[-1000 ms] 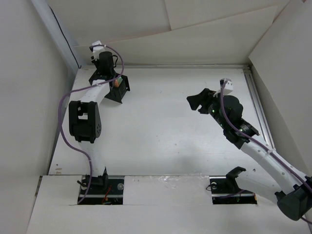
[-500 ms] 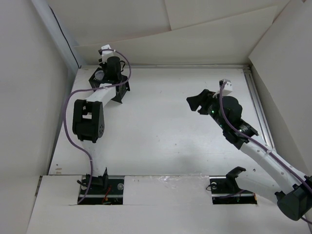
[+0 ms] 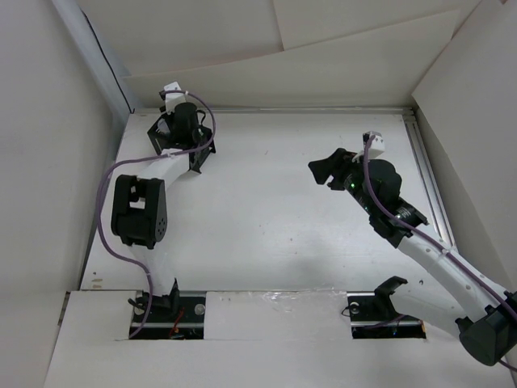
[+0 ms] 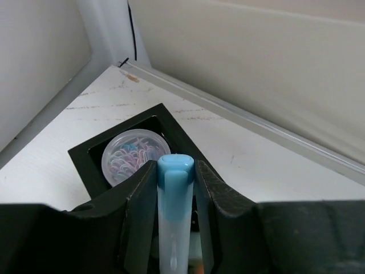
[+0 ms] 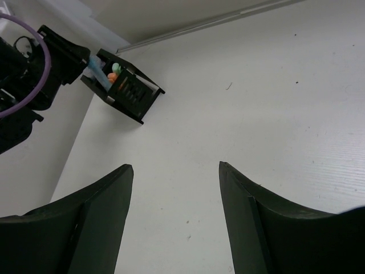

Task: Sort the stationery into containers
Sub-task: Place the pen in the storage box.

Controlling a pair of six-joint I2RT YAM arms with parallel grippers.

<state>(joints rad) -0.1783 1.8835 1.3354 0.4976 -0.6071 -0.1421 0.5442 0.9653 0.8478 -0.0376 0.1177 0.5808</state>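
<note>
Blue highlighter [image 4: 175,171]: clamped in my left gripper [image 4: 175,191], over the organiser [image 4: 85,157] at the table's 10 o'clock.
Inside: paper clip tub, green highlighter [image 5: 116,68], orange highlighter [image 5: 112,76].
Right gripper [image 5: 174,168]: spread, empty.
Progress: probably late; yellow pen and second tub unseen.

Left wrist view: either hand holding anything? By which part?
Left hand pinches the blue highlighter by its sides, blue end poking just past the fingertips, over the mesh organiser. Right hand open, empty.
</note>
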